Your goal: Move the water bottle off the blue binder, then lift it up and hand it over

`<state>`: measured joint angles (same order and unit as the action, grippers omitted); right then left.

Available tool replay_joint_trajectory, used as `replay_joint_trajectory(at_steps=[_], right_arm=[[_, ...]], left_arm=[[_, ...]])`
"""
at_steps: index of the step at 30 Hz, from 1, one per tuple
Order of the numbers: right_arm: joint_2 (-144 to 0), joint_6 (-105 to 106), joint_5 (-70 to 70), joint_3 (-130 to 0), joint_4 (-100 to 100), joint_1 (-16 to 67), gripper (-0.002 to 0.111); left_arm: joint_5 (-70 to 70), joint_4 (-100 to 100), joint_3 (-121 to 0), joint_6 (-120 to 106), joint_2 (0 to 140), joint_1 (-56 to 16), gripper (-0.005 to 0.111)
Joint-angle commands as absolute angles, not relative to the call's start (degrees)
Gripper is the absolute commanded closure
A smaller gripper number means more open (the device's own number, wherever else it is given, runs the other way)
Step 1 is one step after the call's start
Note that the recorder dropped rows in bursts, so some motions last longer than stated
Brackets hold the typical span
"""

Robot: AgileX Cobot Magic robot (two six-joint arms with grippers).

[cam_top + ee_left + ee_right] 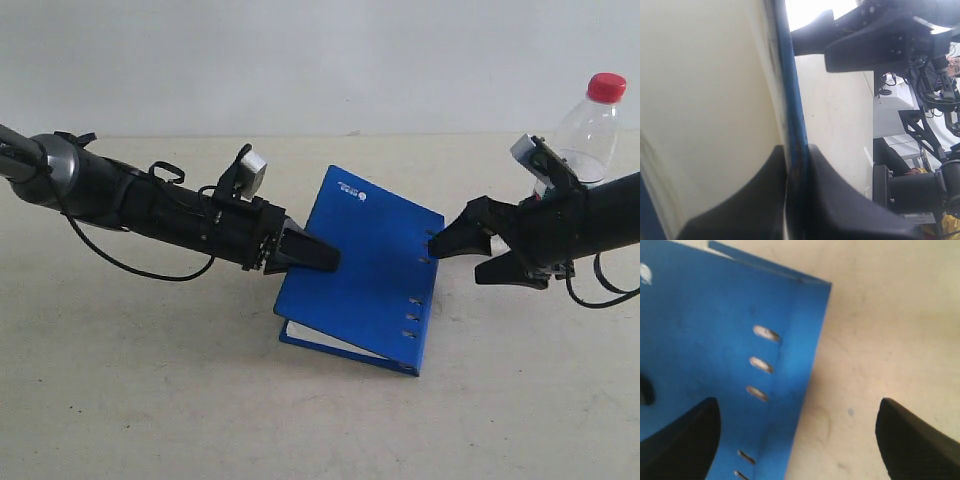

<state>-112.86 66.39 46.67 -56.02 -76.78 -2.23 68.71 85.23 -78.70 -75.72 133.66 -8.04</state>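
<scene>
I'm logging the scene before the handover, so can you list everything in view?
water bottle: one, clear with a red cap, upright at the far right, off the binder, lower part hidden.
blue binder: one, bright blue with white pages showing inside, mid-table and tilted, with metal rivets along its right edge.
table: one, off-white, under everything.
left claw: one, black, shut on the binder's left edge.
right claw: one, black, open, just beside the binder's riveted edge.
</scene>
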Motion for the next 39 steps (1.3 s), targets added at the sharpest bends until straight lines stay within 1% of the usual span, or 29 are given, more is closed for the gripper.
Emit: replay_joint_trajectory(at_steps=[1, 4, 14, 17, 20, 23, 25, 27, 28, 30, 32, 35, 36, 37, 39], right_arm=[[-112.7, 69.6, 46.6, -56.2, -81.2, -2.2, 0.033], [-113.7, 70.7, 47.7, -56.3, -82.6, -2.2, 0.033], [-127.4, 73.6, 65.4, -65.0, -92.1, -2.1, 0.034], [-128.6, 74.7, 67.1, -65.9, -92.1, -1.0, 0.041], [-128.6, 81.1, 70.0, -65.9, -91.3, 1.8, 0.051], [-128.6, 84.0, 70.0, -65.9, -91.3, 4.9, 0.059], [-128.6, 84.3, 70.0, -65.9, -91.2, 6.3, 0.066], [-128.6, 84.5, 70.0, -65.9, -90.8, 7.2, 0.077], [-128.6, 84.6, 70.0, -65.9, -90.5, 7.5, 0.083], [-128.6, 84.9, 70.0, -65.9, -89.5, 7.8, 0.097], [-128.6, 85.6, 70.0, -65.9, -88.7, 7.8, 0.108], [-128.6, 85.6, 70.0, -65.9, -88.6, 7.8, 0.108], [-128.6, 85.6, 70.0, -65.9, -88.6, 7.8, 0.108], [-128.6, 85.6, 70.0, -65.9, -88.6, 7.8, 0.108], [-128.6, 85.6, 70.0, -65.9, -88.6, 7.8, 0.108]], left_arm=[[70.0, 86.3, -78.5, -76.8, 132.7, -8.0, 0.102], [70.0, 86.3, -78.5, -76.8, 132.5, -8.0, 0.102], [70.0, 86.2, -78.5, -76.8, 128.6, -8.0, 0.102], [70.0, 86.0, -78.5, -76.5, 128.4, -8.0, 0.102], [70.0, 85.9, -78.5, -76.2, 128.4, -8.0, 0.102], [70.0, 85.9, -78.5, -75.4, 128.4, -8.0, 0.102], [70.0, 85.5, -78.5, -74.3, 128.4, -8.0, 0.102], [70.0, 84.1, -78.5, -74.0, 128.4, -7.5, 0.101], [70.0, 83.5, -78.5, -74.0, 128.4, -7.1, 0.098], [70.0, 82.0, -78.5, -74.2, 128.4, -6.2, 0.088], [70.0, 81.8, -78.5, -74.4, 128.4, -5.1, 0.072], [70.0, 81.8, -78.5, -74.0, 128.4, -3.0, 0.047], [70.0, 81.8, -78.5, -73.6, 128.4, -2.0, 0.043], [70.0, 81.8, -78.5, -72.6, 128.4, -1.1, 0.042], [70.0, 82.2, -78.5, -72.0, 128.4, 1.6, 0.045]])
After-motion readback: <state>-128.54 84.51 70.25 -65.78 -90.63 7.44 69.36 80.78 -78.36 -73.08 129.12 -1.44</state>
